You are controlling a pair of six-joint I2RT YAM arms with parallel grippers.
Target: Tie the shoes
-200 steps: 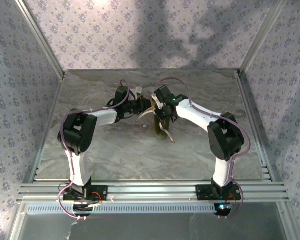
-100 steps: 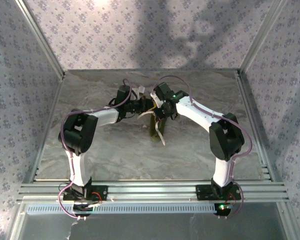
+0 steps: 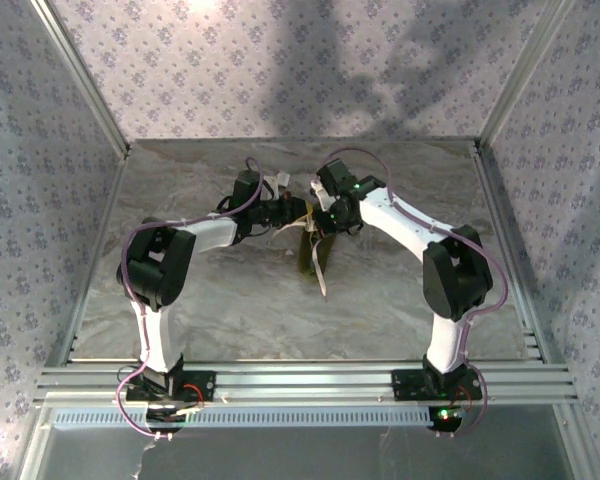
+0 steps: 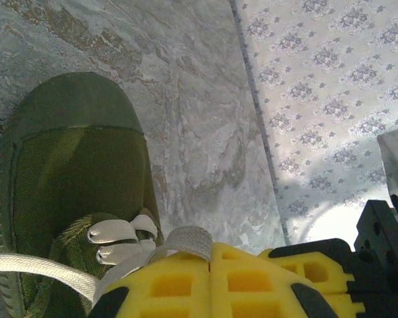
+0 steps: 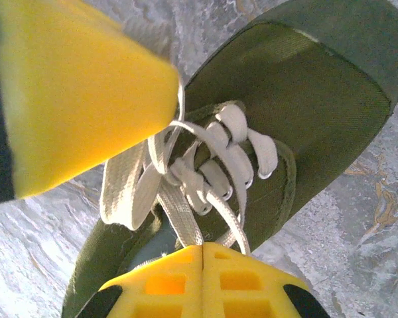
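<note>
Olive-green shoe point(image 3: 310, 258) lay mid-worktop point(image 3: 230, 310) | left gripper point(image 4: 210, 255) closed on white laces point(image 5: 186, 177) | right gripper point(image 5: 203, 258) closed on white laces

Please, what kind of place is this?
Probably a robot test cell: two arms bolted to aluminium rails, a marble-look tabletop, and patterned walls closing it in.

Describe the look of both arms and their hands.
The left arm and right arm have white tubular links, bulky black joints and looping lilac cables. The left hand and right hand have yellow fingers moulded with square pockets, on black mounts.
</note>
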